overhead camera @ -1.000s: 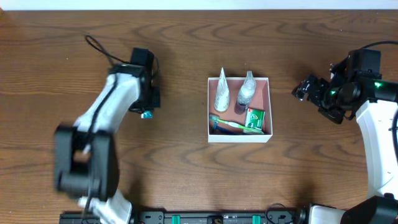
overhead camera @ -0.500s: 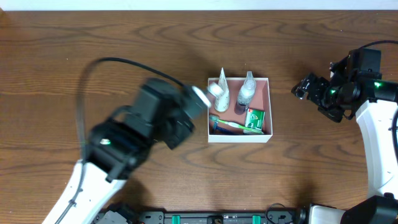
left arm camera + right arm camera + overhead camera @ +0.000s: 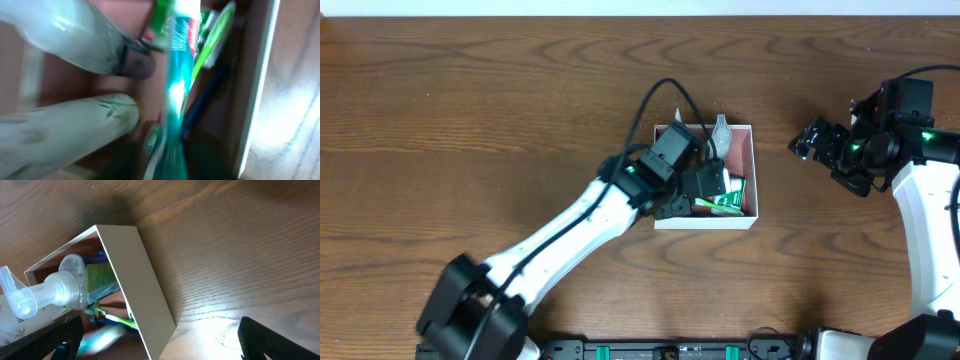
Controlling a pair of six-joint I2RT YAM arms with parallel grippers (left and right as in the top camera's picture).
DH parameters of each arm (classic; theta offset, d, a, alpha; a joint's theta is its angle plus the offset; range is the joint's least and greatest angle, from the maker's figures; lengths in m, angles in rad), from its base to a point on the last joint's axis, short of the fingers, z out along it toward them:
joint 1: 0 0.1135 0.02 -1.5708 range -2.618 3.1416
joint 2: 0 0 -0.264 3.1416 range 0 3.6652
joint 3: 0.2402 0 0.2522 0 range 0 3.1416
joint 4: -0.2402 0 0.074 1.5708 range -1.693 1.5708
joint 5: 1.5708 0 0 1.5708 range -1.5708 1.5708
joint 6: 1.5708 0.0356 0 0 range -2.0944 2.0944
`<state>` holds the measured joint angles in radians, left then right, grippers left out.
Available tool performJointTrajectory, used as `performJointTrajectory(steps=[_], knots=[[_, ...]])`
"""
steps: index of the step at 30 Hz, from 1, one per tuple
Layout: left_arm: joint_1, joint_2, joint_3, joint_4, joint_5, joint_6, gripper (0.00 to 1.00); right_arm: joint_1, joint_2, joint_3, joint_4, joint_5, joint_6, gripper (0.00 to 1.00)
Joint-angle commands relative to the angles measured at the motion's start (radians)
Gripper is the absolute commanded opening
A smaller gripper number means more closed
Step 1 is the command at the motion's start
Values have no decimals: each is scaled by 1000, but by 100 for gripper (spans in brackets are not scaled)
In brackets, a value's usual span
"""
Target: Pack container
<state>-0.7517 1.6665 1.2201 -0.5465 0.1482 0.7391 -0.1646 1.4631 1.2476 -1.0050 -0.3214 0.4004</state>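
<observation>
Two arms are showing over the wooden counter point(image 3: 520, 90). The container point(image 3: 706, 223) is sitting about midway between the far and near edges, somewhat nearer the right edge than the left. The left arm point(image 3: 570, 235) is reaching diagonally from the near-left corner, and the left claw point(image 3: 705, 185) is hovering right over the container's pink-brown inside, hiding much of it. Its wrist view is blurring badly. A teal tube point(image 3: 175, 95) is filling the middle, and a dark-tipped clear bottle point(image 3: 75, 35) and a white leaf-printed bottle point(image 3: 65, 130) are lying beside it. A green toothbrush point(image 3: 216, 37) is running along near the white wall. Whether this claw is clenching the tube or released, I cannot tell. A small green box point(image 3: 730, 200) is peeking out near the container's right wall. The right claw point(image 3: 812, 140) is hanging near the right edge, well apart from the container, its fingers point(image 3: 62, 337) spreading wide with nothing between them.
</observation>
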Motion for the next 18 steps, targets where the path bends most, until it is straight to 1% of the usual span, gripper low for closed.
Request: performJointTrajectory(steps=[1, 3, 5, 9, 10, 12, 15, 16, 18], knots=[[2, -7, 3, 6, -55, -50, 74, -5, -5, 1, 2, -6, -17, 99], [11, -31, 7, 4, -62, -122, 77, -5, -5, 1, 3, 9, -21, 99], [30, -75, 17, -16, -62, -232, 80, -5, -5, 1, 11, 34, -53, 99], [87, -202, 24, -90, -63, -380, 81, -5, -5, 1, 31, 100, -124, 99], [109, -249, 24, -121, -64, -403, 80, -5, -8, 1, 47, 99, -171, 98], [148, -319, 24, -167, -84, -438, 81, -4, -23, 2, 65, 96, -220, 96], [225, -451, 24, -248, -175, -486, 81, -4, -90, 2, 111, 22, -299, 96], [251, -499, 24, -274, -211, -487, 83, -4, -132, 2, 135, -6, -334, 99], [294, -582, 24, -310, -285, -487, 89, 1, -215, 2, 170, -19, -371, 99]])
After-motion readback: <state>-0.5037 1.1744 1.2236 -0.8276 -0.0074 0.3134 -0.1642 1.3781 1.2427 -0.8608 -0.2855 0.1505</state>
